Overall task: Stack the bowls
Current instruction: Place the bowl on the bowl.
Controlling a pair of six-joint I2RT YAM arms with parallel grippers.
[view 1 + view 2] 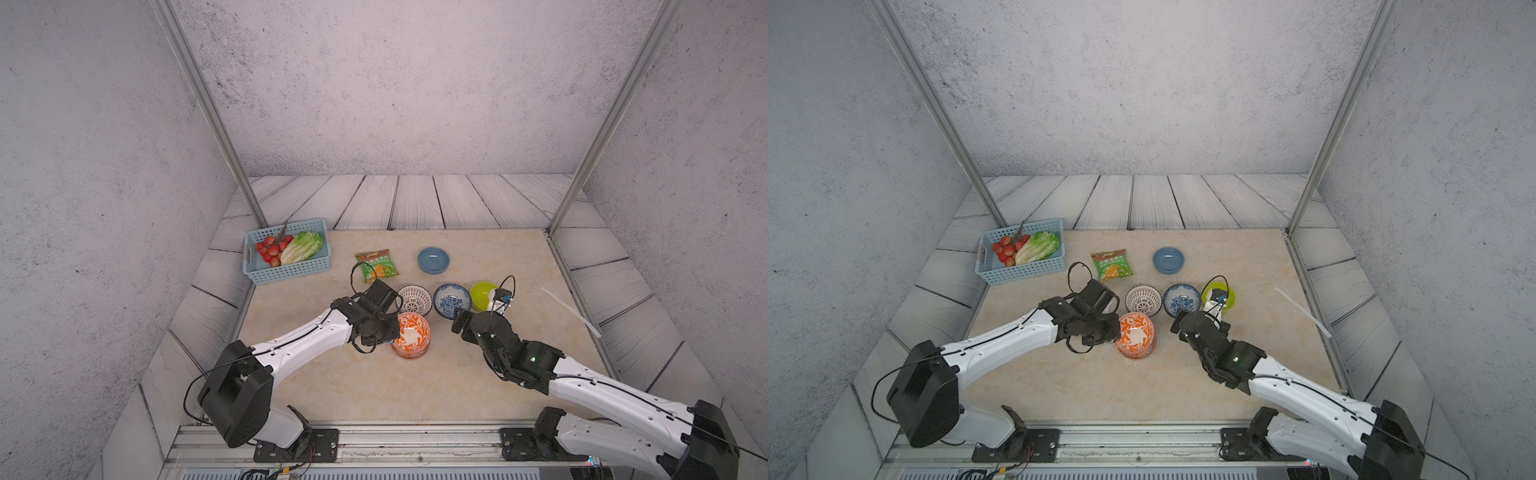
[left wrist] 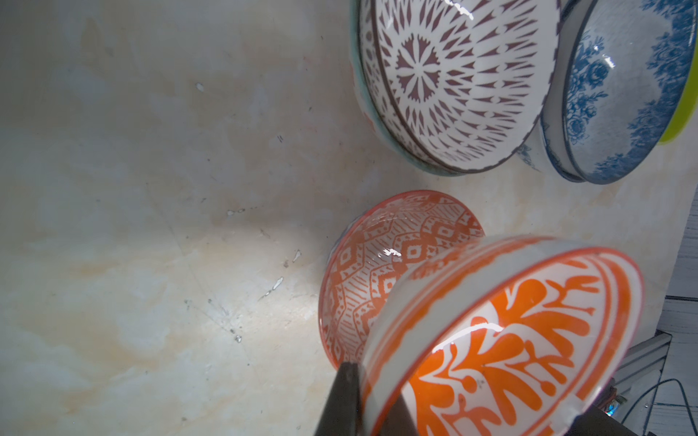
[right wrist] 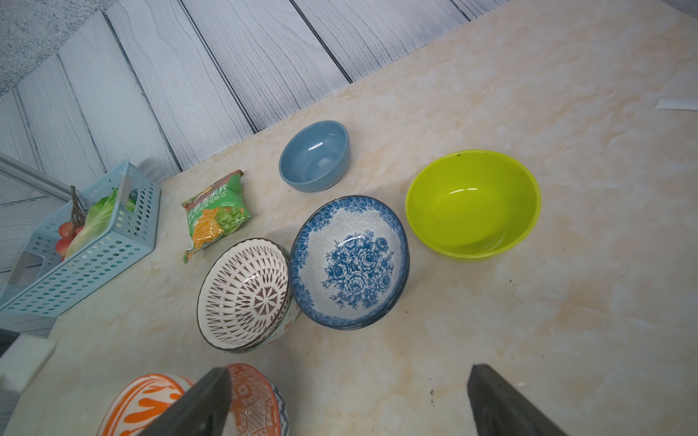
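- Bowls (image 1: 1144,300): round ceramic, clustered about the middle of the desk (image 1: 374,386), one set apart toward 12 o'clock.
- Basket (image 1: 286,270): blue mesh, at the 10 o'clock corner. It holds lettuce (image 1: 303,247) and red fruits (image 1: 272,249).
- Left end effector (image 2: 372,385): reaches in from 8 o'clock and is clamped on the rim of the orange-scroll bowl (image 1: 411,334), one finger outside the wall, one inside.
- Right end effector (image 3: 347,370): reaches in from 4 o'clock, jaws spread wide with nothing between them, near the blue-floral bowls (image 3: 351,271).
- Lime-green bowl (image 1: 482,293): plain, upright, at 2 o'clock of centre, partly hidden in both top views by the right wrist hardware.
- Blue-floral bowls: two, nested, at 1 o'clock of centre, between the lime-green bowl and the dark-lattice white bowl (image 1: 414,299).
- Dark-lattice white bowl: at 12 o'clock of centre, nested in a grey-green bowl (image 3: 289,321) that shows only rim and wall.
- Orange-scroll bowl: at desk centre, tilted over the orange-geometric bowl (image 2: 377,264). Whether the two touch cannot be told.
- Orange-geometric bowl: upright beneath the orange-scroll bowl.
- Slate-blue bowl (image 1: 433,259): plain, upright, alone toward 12 o'clock.
- Snack bag (image 1: 377,265): green, lying flat at 11 o'clock.
- White strip (image 1: 571,307): lying at the 3 o'clock edge.
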